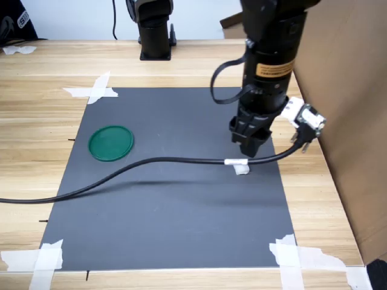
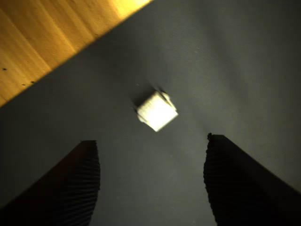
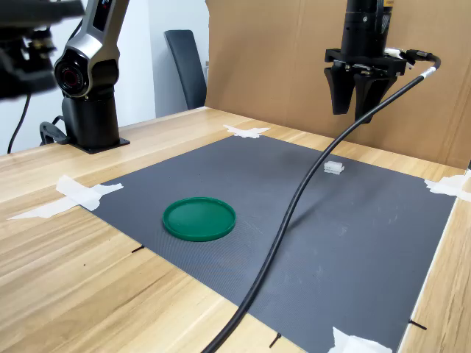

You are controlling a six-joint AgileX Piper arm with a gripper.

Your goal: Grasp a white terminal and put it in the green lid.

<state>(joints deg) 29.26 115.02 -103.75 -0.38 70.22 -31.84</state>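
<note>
Wrist view: white terminal (image 2: 156, 111) lies corner-on between tool fingers.

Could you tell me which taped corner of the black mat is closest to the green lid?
The cross-shaped tape at the mat's far left corner in the first exterior view, just behind the green lid.

a robotics lab: taped dark mat (image 1: 169, 205) on a wooden bench (image 1: 36, 121), cardboard backdrop (image 3: 280, 66).
</note>
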